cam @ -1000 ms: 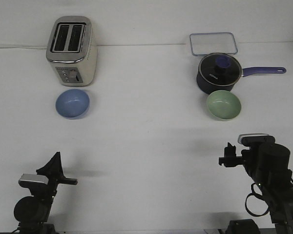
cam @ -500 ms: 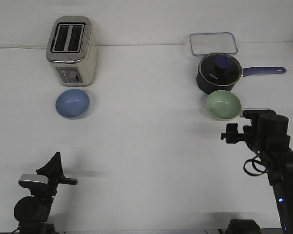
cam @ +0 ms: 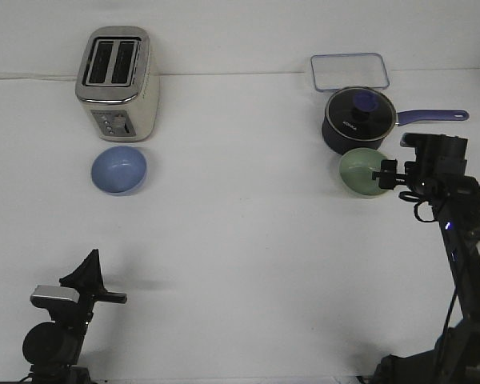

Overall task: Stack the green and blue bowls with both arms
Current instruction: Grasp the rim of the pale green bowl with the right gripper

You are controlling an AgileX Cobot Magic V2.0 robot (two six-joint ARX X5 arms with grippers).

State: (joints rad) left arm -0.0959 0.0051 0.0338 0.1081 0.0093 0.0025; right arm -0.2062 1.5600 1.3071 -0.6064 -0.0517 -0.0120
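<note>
The pale green bowl (cam: 360,170) sits on the white table just in front of the navy saucepan. The blue bowl (cam: 119,169) sits at the left, in front of the toaster. My right gripper (cam: 382,174) reaches out at the green bowl's right rim, overlapping its edge; I cannot tell how its jaws stand or whether it touches the bowl. My left gripper (cam: 90,262) is low at the front left, far from the blue bowl, with its fingers together pointing up, holding nothing.
A silver toaster (cam: 117,84) stands at the back left. A dark navy saucepan (cam: 358,120) with glass lid and purple handle (cam: 432,116) stands right behind the green bowl. A clear rectangular container (cam: 349,71) lies behind the saucepan.
My right arm has extended forward from the front right to the green bowl's right rim. The left arm and both bowls have not moved.
</note>
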